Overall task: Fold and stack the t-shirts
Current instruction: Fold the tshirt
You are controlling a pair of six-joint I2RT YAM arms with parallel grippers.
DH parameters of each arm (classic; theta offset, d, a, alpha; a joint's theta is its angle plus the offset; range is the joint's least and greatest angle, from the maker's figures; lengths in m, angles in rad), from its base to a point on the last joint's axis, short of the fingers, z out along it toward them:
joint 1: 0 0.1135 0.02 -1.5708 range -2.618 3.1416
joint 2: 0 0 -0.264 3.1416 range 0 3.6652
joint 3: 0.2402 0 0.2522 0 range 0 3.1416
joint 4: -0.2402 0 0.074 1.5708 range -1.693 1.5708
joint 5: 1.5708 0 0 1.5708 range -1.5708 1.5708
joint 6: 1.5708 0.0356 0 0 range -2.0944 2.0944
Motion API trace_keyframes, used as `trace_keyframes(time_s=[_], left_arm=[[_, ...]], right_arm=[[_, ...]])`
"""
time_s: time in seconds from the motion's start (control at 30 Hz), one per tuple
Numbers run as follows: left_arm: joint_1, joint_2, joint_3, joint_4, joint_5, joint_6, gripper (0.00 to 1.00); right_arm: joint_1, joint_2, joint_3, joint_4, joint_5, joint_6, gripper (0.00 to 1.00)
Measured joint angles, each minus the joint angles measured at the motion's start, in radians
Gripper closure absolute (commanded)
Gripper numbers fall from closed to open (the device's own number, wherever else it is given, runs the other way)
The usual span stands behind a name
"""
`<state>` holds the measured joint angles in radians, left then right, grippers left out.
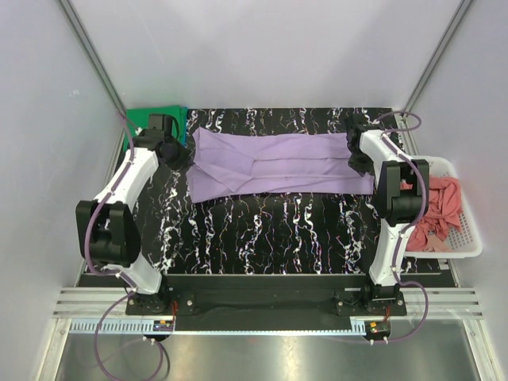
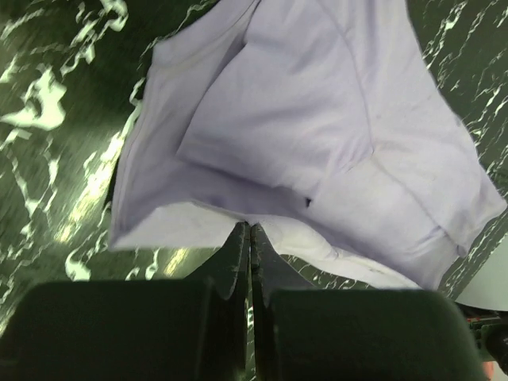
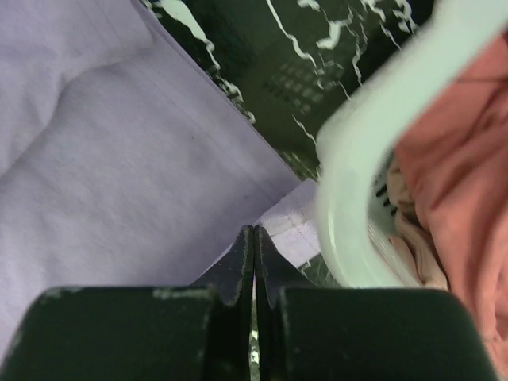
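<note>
A light purple t-shirt (image 1: 278,163) lies folded lengthwise across the far part of the marbled table (image 1: 270,230). My left gripper (image 1: 181,155) is shut on its left end; in the left wrist view the cloth (image 2: 302,119) rises to the closed tips (image 2: 250,228). My right gripper (image 1: 355,161) is shut on its right end; the right wrist view shows the hem (image 3: 159,159) pinched at the tips (image 3: 253,230). A bright green t-shirt (image 1: 171,119) lies at the far left corner. Salmon pink t-shirts (image 1: 436,210) fill the basket. A blue cloth edge shows beside the green t-shirt.
The white lattice basket (image 1: 468,238) stands at the right table edge, its rim (image 3: 349,182) close beside my right gripper. White walls enclose the far and side edges. The near half of the table holds nothing but the arm bases and much of the basket.
</note>
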<state>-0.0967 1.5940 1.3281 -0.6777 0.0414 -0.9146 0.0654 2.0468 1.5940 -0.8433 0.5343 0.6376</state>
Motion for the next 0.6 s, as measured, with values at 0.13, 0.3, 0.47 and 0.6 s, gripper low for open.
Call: trace_keyframes(time_s=[0.13, 0.3, 0.47, 0.6], left_arm=[[0.009, 0.080, 0.061, 0.018, 0.023, 0.018, 1.00], [0.013, 0.161, 0.134, 0.023, 0.045, 0.032, 1.00], [0.024, 0.190, 0.165, 0.022, 0.051, 0.040, 1.00], [0.035, 0.199, 0.201, 0.024, 0.057, 0.048, 1.00]], right_arm=[[-0.014, 0.055, 0.079, -0.008, -0.014, -0.039, 1.00], [-0.019, 0.092, 0.148, -0.013, -0.032, -0.072, 1.00], [-0.019, 0.112, 0.195, -0.019, -0.048, -0.089, 1.00], [-0.019, 0.124, 0.224, -0.021, -0.056, -0.096, 1.00]])
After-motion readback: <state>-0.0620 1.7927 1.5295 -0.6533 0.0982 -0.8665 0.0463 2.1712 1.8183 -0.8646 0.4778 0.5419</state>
